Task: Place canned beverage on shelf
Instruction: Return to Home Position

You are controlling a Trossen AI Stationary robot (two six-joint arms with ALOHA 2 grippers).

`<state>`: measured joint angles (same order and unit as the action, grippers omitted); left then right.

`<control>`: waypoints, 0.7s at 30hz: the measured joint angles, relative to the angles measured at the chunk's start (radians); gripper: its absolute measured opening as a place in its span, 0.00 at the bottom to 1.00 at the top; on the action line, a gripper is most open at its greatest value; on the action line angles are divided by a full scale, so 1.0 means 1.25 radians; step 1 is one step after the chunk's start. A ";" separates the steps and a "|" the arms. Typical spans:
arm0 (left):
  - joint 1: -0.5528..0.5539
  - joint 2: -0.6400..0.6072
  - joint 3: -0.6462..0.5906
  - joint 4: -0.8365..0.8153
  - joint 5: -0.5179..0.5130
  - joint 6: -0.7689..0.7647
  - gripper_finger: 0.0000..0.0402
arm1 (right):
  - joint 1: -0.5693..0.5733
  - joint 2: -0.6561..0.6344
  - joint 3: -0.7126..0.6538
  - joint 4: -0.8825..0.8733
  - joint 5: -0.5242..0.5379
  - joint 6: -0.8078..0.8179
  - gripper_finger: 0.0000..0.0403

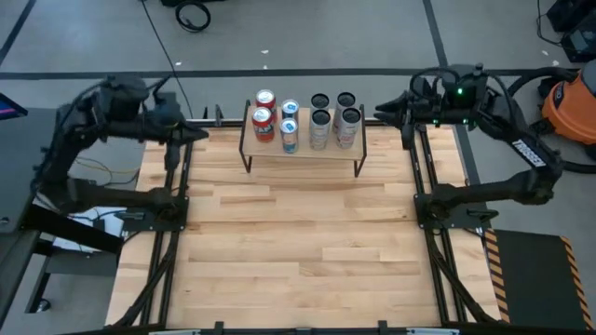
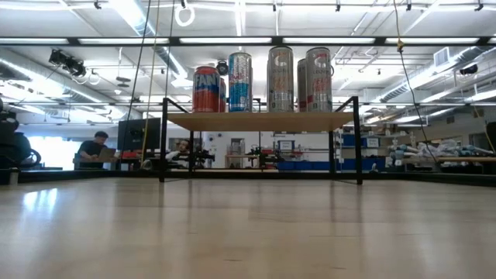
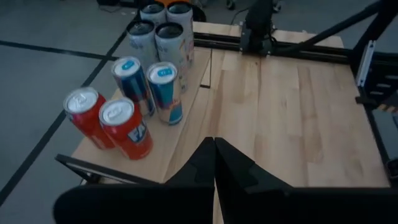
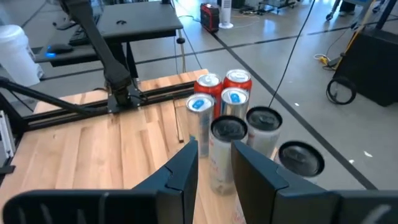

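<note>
Eight cans [image 1: 290, 130] stand in pairs on the shelf [image 1: 303, 156] at the far edge of the counter [image 1: 298, 251]. Left end effector [image 1: 197, 133] together, right end effector [image 1: 382, 113] slightly apart, both empty. Cans appear smooth and thin-walled, probably slippery: grip mid-body

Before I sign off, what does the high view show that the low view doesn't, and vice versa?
Only the high view: both arms, the left pincer and right pincer off either end of the shelf, and eight cans in two rows. Only the low view: a person seated in the room behind. Both: red cans, blue cans and silver cans standing on the shelf.
</note>
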<state>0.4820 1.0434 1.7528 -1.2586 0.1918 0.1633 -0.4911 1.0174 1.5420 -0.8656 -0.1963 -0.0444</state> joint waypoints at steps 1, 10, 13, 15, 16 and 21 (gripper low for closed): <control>0.000 -0.035 -0.053 0.028 -0.003 -0.003 0.02 | 0.000 -0.013 -0.025 0.016 0.000 0.000 0.26; 0.000 -0.292 -0.444 0.247 -0.016 -0.063 0.02 | 0.000 -0.123 -0.257 0.170 -0.006 0.035 0.26; 0.000 -0.354 -0.537 0.292 -0.053 -0.086 0.02 | 0.000 -0.146 -0.322 0.205 -0.007 0.056 0.26; 0.000 -0.389 -0.597 0.322 -0.065 -0.101 0.02 | 0.000 -0.159 -0.362 0.231 -0.007 0.070 0.26; 0.000 -0.405 -0.626 0.336 -0.067 -0.105 0.02 | 0.000 -0.165 -0.381 0.242 -0.007 0.074 0.26; 0.000 -0.481 -0.770 0.440 -0.067 -0.132 0.02 | 0.000 -0.199 -0.485 0.326 -0.009 0.096 0.26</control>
<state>0.4821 0.4422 0.7904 -0.7087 0.1079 -0.0012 -0.4911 0.7687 0.9357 -0.4577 -0.2072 0.0755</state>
